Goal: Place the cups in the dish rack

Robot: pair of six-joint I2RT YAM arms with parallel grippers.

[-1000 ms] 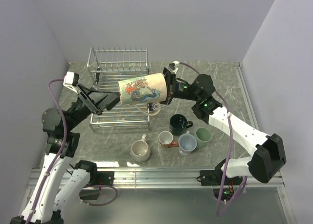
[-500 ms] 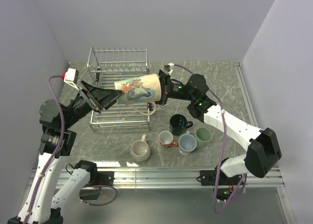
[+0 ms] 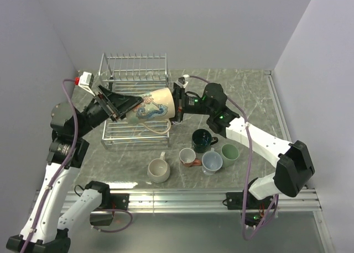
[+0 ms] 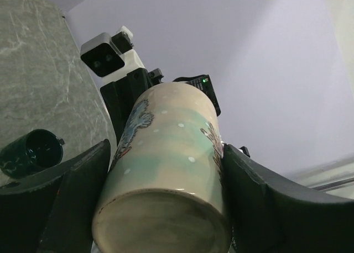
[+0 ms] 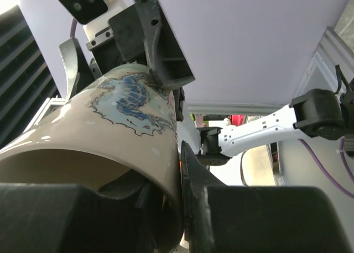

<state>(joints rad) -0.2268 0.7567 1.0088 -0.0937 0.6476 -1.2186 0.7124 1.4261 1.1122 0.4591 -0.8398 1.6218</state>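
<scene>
The tall tan mug [image 3: 154, 105], painted with a blue dragon, hangs on its side over the dish rack [image 3: 134, 70]. My right gripper [image 3: 178, 104] is shut on its rim, one finger inside the mouth and one outside [image 5: 191, 170]. My left gripper [image 3: 134, 107] straddles the mug's base end [image 4: 166, 209], with both fingers [image 4: 243, 181] against its sides. Several smaller cups stand on the table in front of the rack: dark green [image 3: 203, 138], pale green [image 3: 229, 153], blue-grey [image 3: 212, 162], red-brown [image 3: 187, 156] and wide cream [image 3: 159, 170].
The marble-patterned table [image 3: 249, 93] is walled at the back and on both sides. A metal rail [image 3: 177, 198] runs along the near edge by the arm bases. The rack's upright tines [image 3: 135, 62] rise behind the held mug.
The right arm has carried the tan mug leftward over the rack. The left gripper has come up around the mug's base and its jaws have narrowed onto it.
</scene>
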